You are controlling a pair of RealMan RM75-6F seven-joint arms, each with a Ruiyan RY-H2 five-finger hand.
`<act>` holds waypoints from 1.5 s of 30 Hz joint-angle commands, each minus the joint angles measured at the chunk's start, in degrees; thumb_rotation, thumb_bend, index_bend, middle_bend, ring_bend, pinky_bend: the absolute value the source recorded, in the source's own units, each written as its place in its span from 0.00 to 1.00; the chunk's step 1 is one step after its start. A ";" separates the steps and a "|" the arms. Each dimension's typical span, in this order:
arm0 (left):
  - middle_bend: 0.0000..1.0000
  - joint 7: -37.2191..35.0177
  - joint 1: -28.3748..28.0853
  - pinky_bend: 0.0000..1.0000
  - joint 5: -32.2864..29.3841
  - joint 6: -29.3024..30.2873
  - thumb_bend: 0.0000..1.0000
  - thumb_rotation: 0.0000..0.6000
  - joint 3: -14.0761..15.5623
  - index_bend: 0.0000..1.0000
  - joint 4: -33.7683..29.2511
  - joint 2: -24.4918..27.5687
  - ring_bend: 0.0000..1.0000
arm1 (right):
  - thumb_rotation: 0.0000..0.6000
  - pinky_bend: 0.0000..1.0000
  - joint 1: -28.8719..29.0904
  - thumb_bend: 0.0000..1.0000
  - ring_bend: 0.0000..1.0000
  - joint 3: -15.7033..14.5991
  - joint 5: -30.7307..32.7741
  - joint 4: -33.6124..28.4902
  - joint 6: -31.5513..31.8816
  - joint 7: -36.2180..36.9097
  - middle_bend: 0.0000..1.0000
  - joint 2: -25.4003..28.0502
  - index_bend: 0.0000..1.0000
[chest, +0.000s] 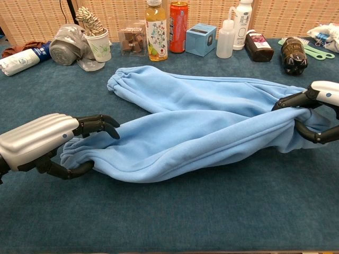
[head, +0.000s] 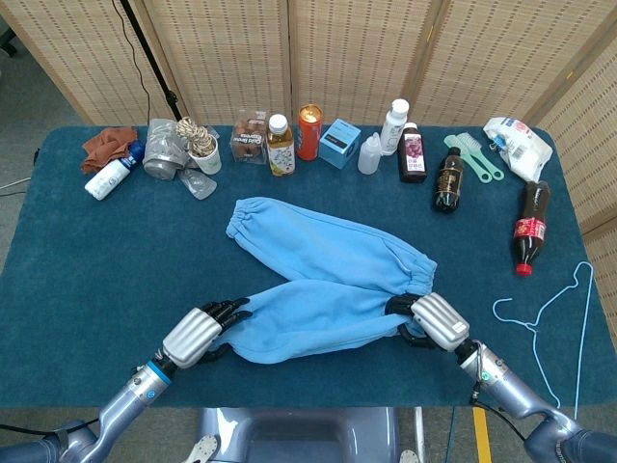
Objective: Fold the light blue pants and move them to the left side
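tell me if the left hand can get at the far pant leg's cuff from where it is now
Probably yes: the left hand sits at the near leg's cuff, and only bare table lies between it and the far cuff of the light blue pants.

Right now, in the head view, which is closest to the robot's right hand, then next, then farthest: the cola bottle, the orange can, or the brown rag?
From the right hand:
1. Cola bottle, at the table's right edge.
2. Orange can, back row, near the middle.
3. Brown rag, back left corner.

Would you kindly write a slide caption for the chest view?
Left hand and right hand grip opposite ends of the near leg of light blue fleece pants on the dark teal table.
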 commanded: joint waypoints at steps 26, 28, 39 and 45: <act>0.61 6.02 1.07 0.00 -4.12 7.10 0.50 1.00 -3.68 0.83 1.56 -2.96 0.52 | 1.00 0.60 -0.09 0.78 0.41 0.05 0.52 -0.04 0.16 1.16 0.40 0.59 0.60; 0.62 5.49 0.97 0.00 -4.42 7.12 0.50 1.00 -3.84 0.83 0.90 -2.60 0.51 | 1.00 0.60 -0.11 0.78 0.41 0.12 0.65 0.04 0.16 1.30 0.40 0.69 0.60; 0.62 8.85 -1.47 0.00 -9.91 1.78 0.50 1.00 -7.22 0.84 -6.72 1.99 0.51 | 1.00 0.60 1.39 0.78 0.41 1.49 1.87 -0.37 -1.38 3.70 0.41 2.15 0.60; 0.62 17.50 -4.24 0.00 -16.24 -4.01 0.50 1.00 -11.07 0.84 -11.54 4.17 0.50 | 1.00 0.60 3.80 0.79 0.41 3.35 4.47 -0.66 -5.55 6.44 0.41 3.49 0.60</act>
